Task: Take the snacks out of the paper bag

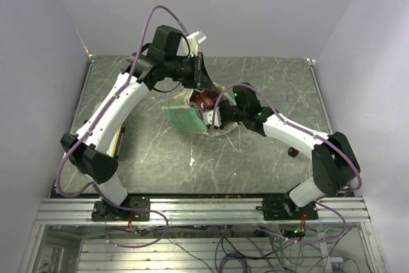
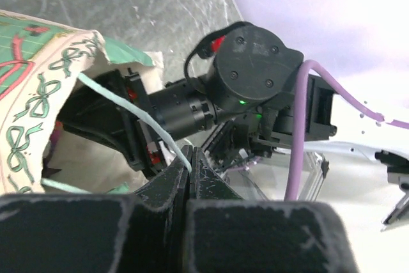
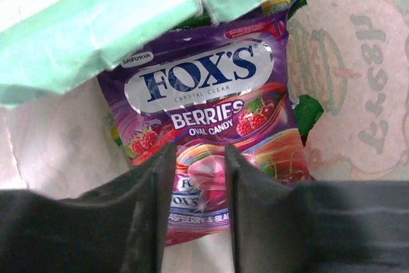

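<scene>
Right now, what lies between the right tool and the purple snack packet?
Nothing. The right wrist view shows the right tool, open, directly over the purple packet inside the paper bag.

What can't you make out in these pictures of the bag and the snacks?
- Top view: inside of the paper bag, hidden by the left arm and right arm.
- Right wrist view: packets under the purple packet, only slivers show; whether the right gripper touches it is unclear.
- Left wrist view: all snacks, blocked by the bag's wall and the right arm, past the left gripper shut on the string handle.
</scene>
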Available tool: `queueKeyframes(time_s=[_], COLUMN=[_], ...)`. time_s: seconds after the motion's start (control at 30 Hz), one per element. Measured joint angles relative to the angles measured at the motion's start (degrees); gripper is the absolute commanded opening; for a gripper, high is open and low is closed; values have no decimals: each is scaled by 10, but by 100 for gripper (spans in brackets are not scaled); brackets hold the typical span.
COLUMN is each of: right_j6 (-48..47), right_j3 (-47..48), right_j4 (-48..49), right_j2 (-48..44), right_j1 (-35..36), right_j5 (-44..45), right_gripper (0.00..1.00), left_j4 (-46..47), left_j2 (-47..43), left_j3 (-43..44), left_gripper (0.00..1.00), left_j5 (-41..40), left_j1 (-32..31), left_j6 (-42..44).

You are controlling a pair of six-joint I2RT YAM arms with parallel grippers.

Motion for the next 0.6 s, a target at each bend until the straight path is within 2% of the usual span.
queueKeyframes(time_s=[0.07,0.1,0.13,0.17,0.33,0.5,0.6], right_j6=[0,-3,-4,-9,-34,-47,-54], right_j3=[-12,-18,-20,-20,-17,4,14], right_j4=[7,9,10,10,13,15,15], right_j2=[-7,-9,-9,-9,-4,29,44], right_j1=[0,0,0,0,2,2,2], right_j5=[3,4,5,7,17,28,31], right_gripper=[60,70,94,99,100,96,100], left_j4=[1,1,2,3,1,-10,-31], left_j2=[0,0,0,0,1,17,32], left_j3=[-5,-6,-7,-8,-8,12,40], left_gripper=[7,7,7,7,7,7,7], left_j5=[7,9,11,14,21,22,22], left_j1=[-13,-19,-24,-29,-44,-47,-47], left_j6=[0,0,0,0,1,12,24])
